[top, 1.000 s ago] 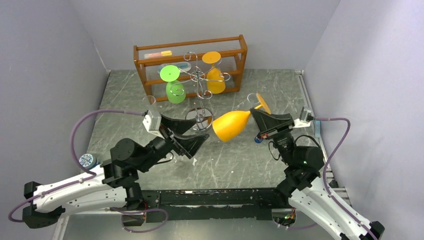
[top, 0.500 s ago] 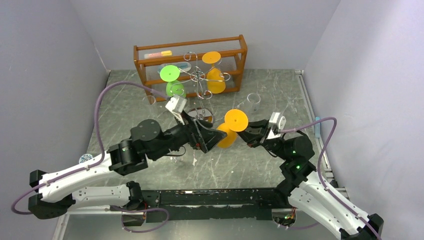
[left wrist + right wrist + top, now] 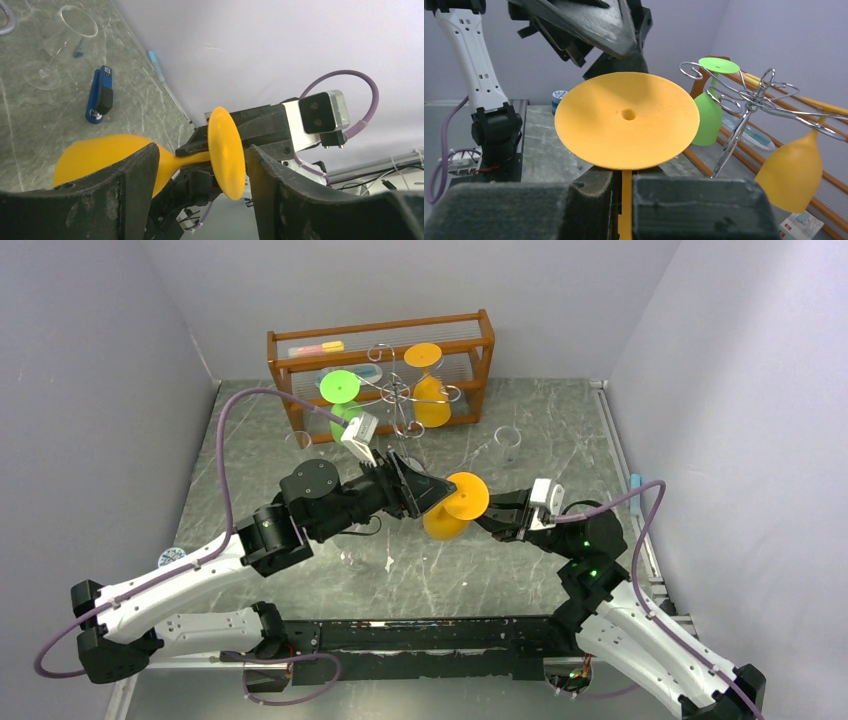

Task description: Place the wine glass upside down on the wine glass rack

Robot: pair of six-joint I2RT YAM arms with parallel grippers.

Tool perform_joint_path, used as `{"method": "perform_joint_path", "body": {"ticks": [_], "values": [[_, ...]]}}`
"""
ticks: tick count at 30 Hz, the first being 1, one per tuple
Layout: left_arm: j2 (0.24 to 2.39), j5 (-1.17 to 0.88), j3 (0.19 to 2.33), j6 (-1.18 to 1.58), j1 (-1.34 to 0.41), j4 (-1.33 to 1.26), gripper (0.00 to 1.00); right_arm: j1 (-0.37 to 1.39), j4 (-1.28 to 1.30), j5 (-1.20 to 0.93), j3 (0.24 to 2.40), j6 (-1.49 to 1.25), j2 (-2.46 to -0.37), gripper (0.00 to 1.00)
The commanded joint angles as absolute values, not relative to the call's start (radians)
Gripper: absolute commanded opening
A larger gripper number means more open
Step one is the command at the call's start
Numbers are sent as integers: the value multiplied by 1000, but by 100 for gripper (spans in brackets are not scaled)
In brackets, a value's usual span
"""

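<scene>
My right gripper (image 3: pixel 487 521) is shut on the stem of an orange wine glass (image 3: pixel 446 520). It holds the glass above the table with the round foot (image 3: pixel 466 495) up and the bowl down. In the right wrist view the foot (image 3: pixel 626 120) fills the middle above my closed fingers (image 3: pixel 694 205). My left gripper (image 3: pixel 432 490) is open, and its jaws stand either side of the foot (image 3: pixel 226 152) without touching it. The silver wine glass rack (image 3: pixel 400 400) stands behind. A green glass (image 3: pixel 340 387) and another orange glass (image 3: pixel 432 405) hang on it. Its base is hidden by my left arm.
An orange-brown wooden shelf (image 3: pixel 482 340) stands against the back wall behind the rack. Clear wine glasses stand at the right (image 3: pixel 507 440) and left (image 3: pixel 300 440). A blue stapler-like object (image 3: pixel 100 95) and a pale blue pen (image 3: pixel 155 65) lie near the right edge.
My right gripper turned the orange glass foot-up and brought it left and nearer. My left arm swung right and forward, and its open jaws now straddle the foot.
</scene>
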State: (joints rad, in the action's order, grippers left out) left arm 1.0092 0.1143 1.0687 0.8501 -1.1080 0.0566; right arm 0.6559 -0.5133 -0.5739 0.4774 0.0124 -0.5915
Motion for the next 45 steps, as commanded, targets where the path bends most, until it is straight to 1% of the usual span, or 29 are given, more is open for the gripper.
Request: {"method": "perform_joint_path", "body": {"ticks": [1,5,8,10,12,15,18,19,20,22,23,24,25,29,34,38,40,45], "values": [[1021,3,1070,908,-1081,20,66,660,-558,-623,471,22,-587,0],[1017,-46,1063,911,-1075,7,51,660,-525,-636,487,32,-598,0],[1012,-68,1056,902,-1074,8,37,660,-528,-630,486,36,-601,0],[1009,-79,1049,900,-1072,-18,24,660,-535,-644,485,33,-607,0],[1011,-80,1046,897,-1072,-16,14,660,-537,-660,484,35,-614,0],[1012,-81,1044,896,-1072,-13,6,660,-535,-672,484,33,-617,0],[1012,-86,1048,895,-1069,-9,5,660,-540,-674,482,26,-615,0],[1012,-91,1051,895,-1068,-10,5,660,-539,-665,484,17,-616,2],[1012,-95,1056,895,-1067,-14,5,660,-536,-647,487,4,-618,15],[1014,-98,1073,885,-1062,-33,5,660,-502,-610,505,-64,-620,48],[1016,-94,1090,869,-1060,-44,5,660,-479,-611,518,-79,-622,59],[1021,-87,1112,850,-1059,-51,5,660,-456,-630,534,-84,-623,65],[1025,-84,1140,829,-1059,-53,5,659,-439,-645,545,-87,-623,68],[1050,-73,1268,758,-1057,-17,5,660,-389,-646,562,-100,-591,76],[1063,-26,1368,689,-1051,41,5,659,-405,-546,537,-123,-495,84],[1060,-2,1412,647,-1043,55,5,659,-392,-427,535,-137,-438,85],[1062,49,1437,624,-1037,66,5,659,-387,-377,532,-147,-418,85],[1072,109,1512,570,-1023,82,5,659,-408,-298,510,-175,-371,85]]}}
